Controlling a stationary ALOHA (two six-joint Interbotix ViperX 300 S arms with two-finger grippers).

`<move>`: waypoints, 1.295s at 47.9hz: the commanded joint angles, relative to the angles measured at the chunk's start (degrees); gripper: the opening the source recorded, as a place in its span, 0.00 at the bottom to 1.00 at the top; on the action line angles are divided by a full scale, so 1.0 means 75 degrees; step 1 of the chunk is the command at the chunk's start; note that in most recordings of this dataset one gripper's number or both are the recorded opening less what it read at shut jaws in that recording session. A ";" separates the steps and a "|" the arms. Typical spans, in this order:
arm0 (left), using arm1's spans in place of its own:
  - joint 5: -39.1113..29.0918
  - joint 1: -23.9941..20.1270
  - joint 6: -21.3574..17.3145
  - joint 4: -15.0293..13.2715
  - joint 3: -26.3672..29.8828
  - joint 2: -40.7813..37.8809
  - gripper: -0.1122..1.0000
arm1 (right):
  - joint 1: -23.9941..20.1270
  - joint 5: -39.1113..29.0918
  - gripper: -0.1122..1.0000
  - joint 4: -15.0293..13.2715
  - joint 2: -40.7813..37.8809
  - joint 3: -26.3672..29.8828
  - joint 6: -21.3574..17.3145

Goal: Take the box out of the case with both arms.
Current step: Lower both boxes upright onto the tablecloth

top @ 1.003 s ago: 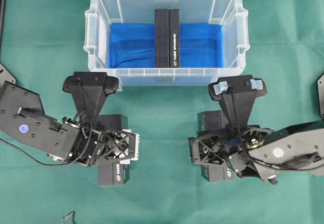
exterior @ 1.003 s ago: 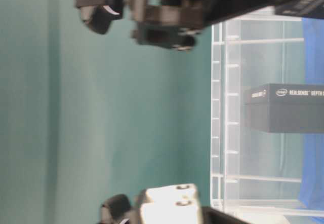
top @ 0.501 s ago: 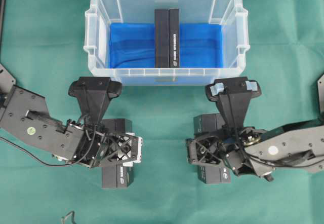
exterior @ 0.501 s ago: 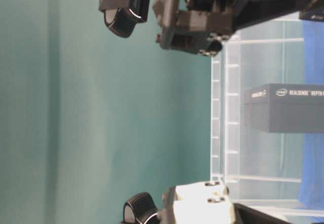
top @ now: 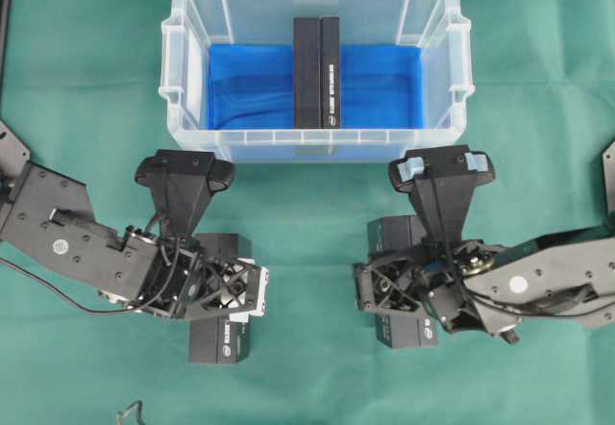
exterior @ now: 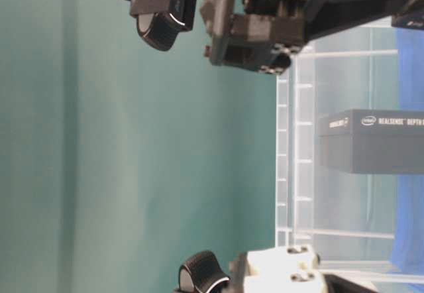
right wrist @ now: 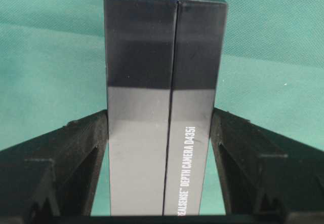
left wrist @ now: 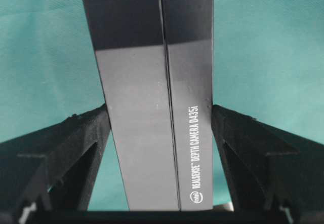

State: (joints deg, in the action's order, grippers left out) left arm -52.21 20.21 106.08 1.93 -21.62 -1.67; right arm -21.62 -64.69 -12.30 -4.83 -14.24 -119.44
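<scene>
1. Green cloth table cover [top: 86,60] fills the overhead view. One large clear plastic rectangular case [top: 183,21] with a blue sheet lining [top: 250,88] stands on it. Three black rectangular cardboard boxes are countable: one box inside the case [top: 316,71], upright on the lining at mid-case; one left box [top: 219,337] and one right box [top: 408,329], both outside, well in front of the case's near wall. Two black jointed arms are present.
2. Table-level view: the box inside the case [exterior: 377,140] shows, through the clear wall, with parts of both arms and of a held box at the frame's edges.
3. Left wrist view: the left gripper [left wrist: 161,133] has both fingers pressed against the left box's [left wrist: 152,82] sides, holding it; its printed side label is readable only here.
4. Right wrist view: the right gripper [right wrist: 159,133] likewise clasps the right box [right wrist: 164,72].
</scene>
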 commanded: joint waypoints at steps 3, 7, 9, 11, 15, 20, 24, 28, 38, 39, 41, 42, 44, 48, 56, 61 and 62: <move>0.0059 -0.0035 -0.0035 0.0000 0.0094 0.0270 0.69 | 0.0012 -0.0035 0.80 -0.0023 0.0141 0.0094 0.0035; 0.0035 -0.0035 -0.0035 0.0000 0.0105 0.0270 0.83 | 0.0012 -0.0059 0.91 -0.0023 0.0141 0.0117 0.0105; 0.0035 -0.0035 -0.0035 0.0012 0.0129 0.0258 0.89 | 0.0000 -0.0070 0.93 -0.0023 0.0141 0.0117 0.0117; 0.0035 -0.0035 -0.0035 0.0012 0.0141 0.0258 0.92 | 0.0012 -0.0082 0.92 -0.0035 0.0152 0.0117 0.0117; 0.0035 -0.0059 -0.0035 0.0012 0.0152 0.0258 0.91 | 0.0012 -0.0141 0.91 -0.0035 0.0152 0.0117 0.0117; 0.0035 -0.0059 -0.0035 0.0012 0.0152 0.0258 0.90 | 0.0023 -0.0211 0.90 -0.0035 0.0176 0.0117 0.0129; 0.0035 -0.0059 -0.0035 0.0012 0.0152 0.0258 0.90 | 0.0035 -0.0211 0.90 -0.0035 0.0176 0.0117 0.0129; 0.0035 -0.0082 -0.0035 0.0012 0.0164 0.0258 0.90 | 0.0047 -0.0211 0.90 -0.0047 0.0199 0.0117 0.0129; 0.0012 -0.0152 -0.0023 0.0012 0.0199 0.0305 0.90 | 0.0047 -0.0199 0.90 -0.0035 0.0258 0.0129 0.0141; 0.0012 -0.0152 -0.0023 0.0012 0.0223 0.0305 0.90 | 0.0047 -0.0211 0.90 -0.0047 0.0270 0.0141 0.0141; 0.0000 -0.0152 -0.0035 0.0012 0.0281 0.0305 0.90 | 0.0047 -0.0211 0.90 -0.0047 0.0293 0.0141 0.0141; -0.0012 -0.0152 -0.0035 0.0012 0.0305 0.0305 0.90 | 0.0047 -0.0211 0.90 -0.0035 0.0316 0.0152 0.0141; -0.0082 -0.0152 -0.0035 0.0012 0.0375 0.0305 0.90 | 0.0047 -0.0211 0.90 -0.0035 0.0363 0.0164 0.0141; -0.0281 -0.0152 -0.0047 0.0012 0.0539 0.0316 0.90 | 0.0047 -0.0270 0.90 -0.0047 0.0469 0.0246 0.0141; -0.1055 -0.0152 -0.0293 0.0023 0.1008 0.0422 0.90 | 0.0047 -0.0738 0.90 -0.0070 0.0715 0.0516 0.0164; -0.1641 -0.0223 -0.0480 0.0047 0.1348 0.0516 0.90 | 0.0047 -0.1195 0.90 -0.0129 0.0867 0.0773 0.0340; -0.1805 -0.0246 -0.0527 0.0047 0.1441 0.0539 0.90 | 0.0059 -0.1277 0.90 -0.0129 0.0902 0.0820 0.0387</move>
State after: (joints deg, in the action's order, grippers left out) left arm -62.67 19.07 102.83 1.93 -14.15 0.18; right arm -21.36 -72.16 -12.83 -0.62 -10.46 -117.16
